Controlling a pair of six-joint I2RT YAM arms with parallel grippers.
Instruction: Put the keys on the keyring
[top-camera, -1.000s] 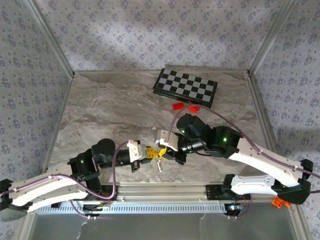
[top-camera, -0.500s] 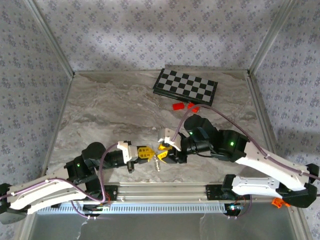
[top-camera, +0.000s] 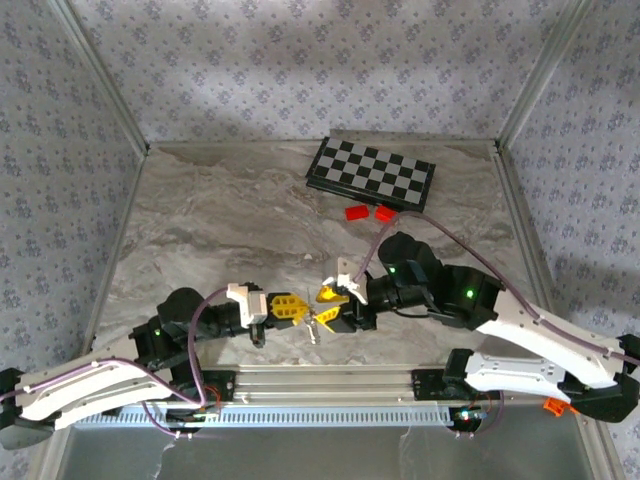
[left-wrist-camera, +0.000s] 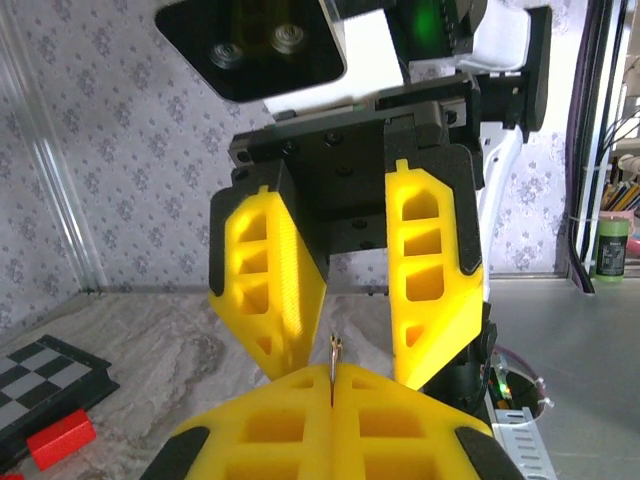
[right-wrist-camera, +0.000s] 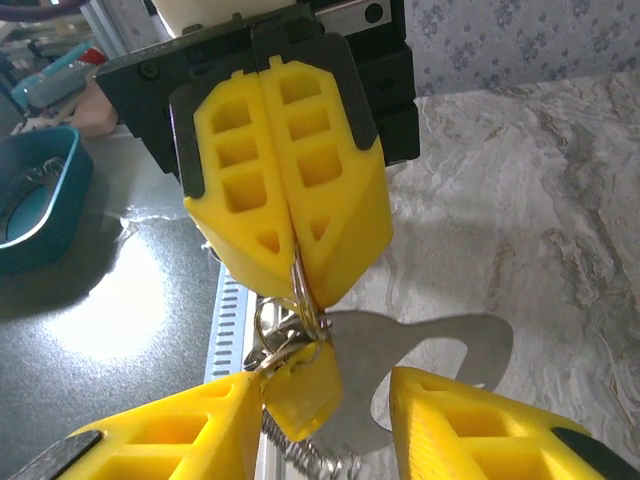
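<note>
Yellow fingers of my left pincer (right-wrist-camera: 300, 288) are pressing fully together on the keyring (right-wrist-camera: 308, 318), with the keys (top-camera: 313, 328) hanging beneath it, well to the near side of the chessboard (top-camera: 371, 176). My right pincer (right-wrist-camera: 330, 420) is facing it, also on the chessboard's near side. Its jaws are standing partly apart and gripping nothing.

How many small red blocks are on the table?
2. The left red block and the right red block lie side by side, just on the near side of the checkerboard. Others may be hidden under the arms.
</note>
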